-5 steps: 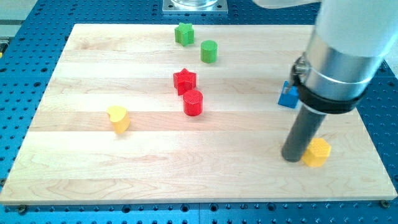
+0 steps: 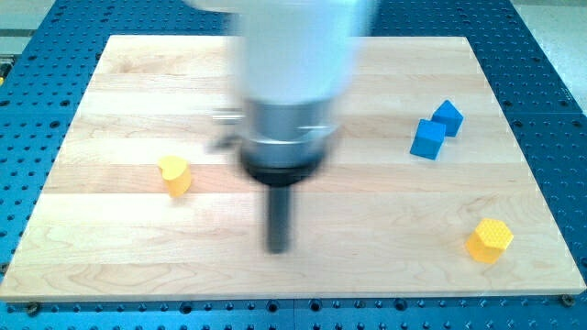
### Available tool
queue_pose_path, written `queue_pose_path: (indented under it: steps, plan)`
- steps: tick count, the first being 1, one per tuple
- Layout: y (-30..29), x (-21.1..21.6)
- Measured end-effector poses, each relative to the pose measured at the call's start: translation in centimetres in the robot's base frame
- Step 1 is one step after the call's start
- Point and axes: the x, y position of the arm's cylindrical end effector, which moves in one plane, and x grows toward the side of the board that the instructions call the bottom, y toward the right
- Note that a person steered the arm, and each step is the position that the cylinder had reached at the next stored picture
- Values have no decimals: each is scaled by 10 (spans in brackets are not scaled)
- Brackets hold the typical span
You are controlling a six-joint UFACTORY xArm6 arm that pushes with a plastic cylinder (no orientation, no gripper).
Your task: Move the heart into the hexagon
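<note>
A: What is seen nearest, and what is blocked?
B: The yellow hexagon (image 2: 489, 240) is seen at the lower right, two blue blocks (image 2: 435, 130) beyond it; the board's (image 2: 138, 257) centre is hidden by the blurred arm.
A: And the heart?
B: The yellow heart (image 2: 173, 174) is found left of my tip (image 2: 277, 247), well apart. No jaws exist. My tip was beside the hexagon earlier.

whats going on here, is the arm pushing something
Not at this moment. My tip is on bare board near the view's bottom centre, touching no block; the arm is motion-blurred. The yellow heart sits to the tip's left, and the yellow hexagon is far off at the view's lower right. Two blue blocks sit at the right, touching each other.
</note>
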Motion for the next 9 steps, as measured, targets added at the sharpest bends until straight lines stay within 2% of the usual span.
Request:
queue_pose_path:
  steps: [1, 2, 3, 5, 6, 7, 9]
  plan:
    - [-152, -20]
    - [-199, -77]
    - [-147, -98]
    - [42, -81]
    - [-45, -90]
    - [-16, -60]
    - [185, -35]
